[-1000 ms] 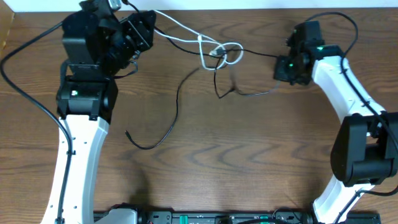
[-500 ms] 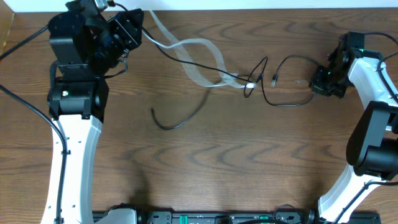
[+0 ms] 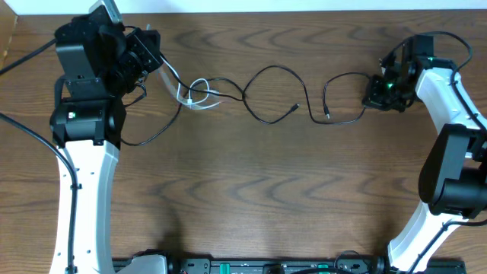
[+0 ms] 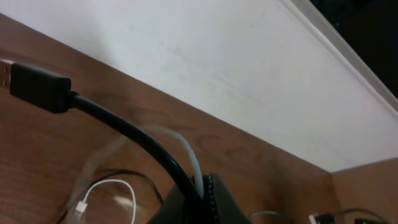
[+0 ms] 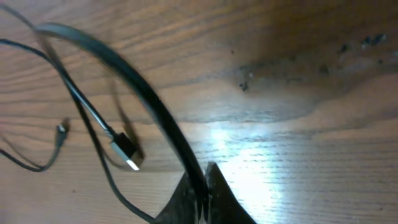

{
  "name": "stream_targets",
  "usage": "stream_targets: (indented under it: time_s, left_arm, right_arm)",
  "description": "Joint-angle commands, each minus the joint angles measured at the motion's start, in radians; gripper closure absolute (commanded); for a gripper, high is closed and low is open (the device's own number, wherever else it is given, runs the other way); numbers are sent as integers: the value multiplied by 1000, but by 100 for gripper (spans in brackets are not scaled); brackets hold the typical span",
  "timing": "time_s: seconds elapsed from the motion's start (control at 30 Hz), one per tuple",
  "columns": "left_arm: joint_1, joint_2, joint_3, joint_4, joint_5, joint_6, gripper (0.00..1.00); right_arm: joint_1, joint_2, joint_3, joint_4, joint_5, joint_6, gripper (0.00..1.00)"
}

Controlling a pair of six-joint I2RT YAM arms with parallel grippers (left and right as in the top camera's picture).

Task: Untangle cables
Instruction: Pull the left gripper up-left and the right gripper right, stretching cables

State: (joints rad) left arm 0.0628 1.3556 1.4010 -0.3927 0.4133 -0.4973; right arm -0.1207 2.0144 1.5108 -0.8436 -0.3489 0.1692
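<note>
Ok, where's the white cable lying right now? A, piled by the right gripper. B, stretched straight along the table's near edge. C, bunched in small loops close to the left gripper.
C: the white cable sits in small loops just beside the left gripper; only the black cable runs on to the right gripper.

Brown wood-grain table (image 3: 259, 198), white surface (image 4: 205, 56) along its far edge, dark strip (image 3: 259, 267) at near edge

Even light overhead, glare on table (image 5: 249, 143) (right wrist), 2 close-ups blurred
</note>
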Motion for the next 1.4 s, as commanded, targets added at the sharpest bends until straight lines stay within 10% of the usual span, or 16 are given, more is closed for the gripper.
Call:
stream_targets:
  time_s: [0.0, 0.07, 0.23, 0.67, 1.0, 1.1, 1.37]
  left_arm:
    - [-1, -9, 8, 5, 121, 42, 93]
    - [-1, -10, 8, 12, 180, 61, 93]
    - [0, -13, 8, 89, 391, 77, 93]
    - [0, -45, 8, 290, 571, -62, 93]
    - [0, -63, 8, 267, 574, -62, 93]
    - [0, -63, 8, 263, 575, -62, 93]
    - [-2, -63, 8, 201, 575, -61, 93]
  right_arm:
    - [11, -14, 47, -5, -111, -89, 49]
    - [20, -14, 79, -34, -247, -195, 28]
    - [98, -14, 235, -98, -272, -216, 21]
    - [426, 124, 275, 242, -69, 384, 28]
    - [496, 312, 275, 448, -132, 580, 29]
    - [517, 358, 275, 520, -146, 612, 38]
    - [515, 363, 277, 864, -179, 708, 99]
